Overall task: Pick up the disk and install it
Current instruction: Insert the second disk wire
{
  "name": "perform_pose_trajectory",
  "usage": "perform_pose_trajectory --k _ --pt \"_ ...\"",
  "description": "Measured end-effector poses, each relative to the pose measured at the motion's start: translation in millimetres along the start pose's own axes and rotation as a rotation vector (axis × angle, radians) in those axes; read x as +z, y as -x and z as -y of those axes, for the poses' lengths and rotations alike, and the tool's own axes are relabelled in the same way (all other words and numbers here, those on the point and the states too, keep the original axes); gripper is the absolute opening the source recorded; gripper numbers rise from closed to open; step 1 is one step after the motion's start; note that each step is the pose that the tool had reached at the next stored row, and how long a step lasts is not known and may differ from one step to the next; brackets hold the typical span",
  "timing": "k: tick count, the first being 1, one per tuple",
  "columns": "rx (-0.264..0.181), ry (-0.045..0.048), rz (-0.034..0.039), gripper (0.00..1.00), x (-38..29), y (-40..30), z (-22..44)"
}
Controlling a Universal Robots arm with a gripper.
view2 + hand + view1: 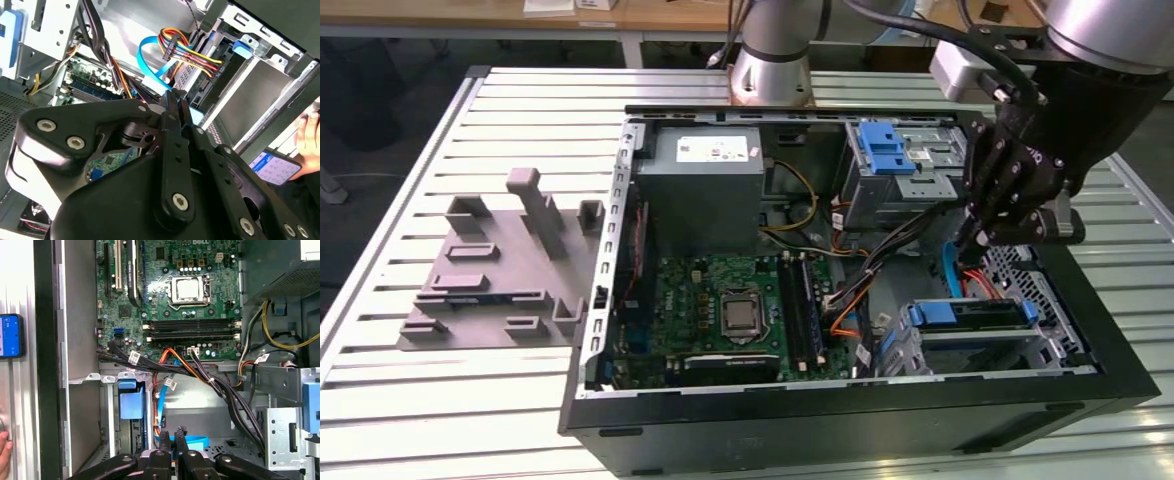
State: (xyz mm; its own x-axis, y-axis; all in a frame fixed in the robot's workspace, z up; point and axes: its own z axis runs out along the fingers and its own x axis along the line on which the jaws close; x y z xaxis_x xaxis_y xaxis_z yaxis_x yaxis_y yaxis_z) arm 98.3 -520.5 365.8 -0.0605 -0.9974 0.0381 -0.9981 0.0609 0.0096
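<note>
Hovering inside the case, fingers [173,436] pressed together, disk [970,314] seated just beside.

The black matt hand [981,240] looks like hard plastic or coated metal, set with shiny steel screws. The open black computer case [854,405] has a matt painted shell and bare, dull-grey sheet-metal walls inside. The green motherboard [734,310] is glossy, its square silver processor plate [188,289] smooth and bright. The silver drive cage carries a smooth blue plastic latch [891,150]. The ribbed silver metal worktop [520,110] has a satin sheen, and the grey moulded fixture block [500,265] looks matt.
</note>
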Motion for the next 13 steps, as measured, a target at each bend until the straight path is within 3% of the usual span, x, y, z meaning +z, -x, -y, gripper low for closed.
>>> perform_pose_trajectory --k 3,4,13 --pt "0.000 -0.0005 -0.0083 0.19 1.0 0.1 0.0" --pt "0.000 -0.0006 -0.0108 0.25 1.5 0.1 0.0" --pt "0.000 -0.0018 -0.0301 0.25 5.5 0.2 0.0"
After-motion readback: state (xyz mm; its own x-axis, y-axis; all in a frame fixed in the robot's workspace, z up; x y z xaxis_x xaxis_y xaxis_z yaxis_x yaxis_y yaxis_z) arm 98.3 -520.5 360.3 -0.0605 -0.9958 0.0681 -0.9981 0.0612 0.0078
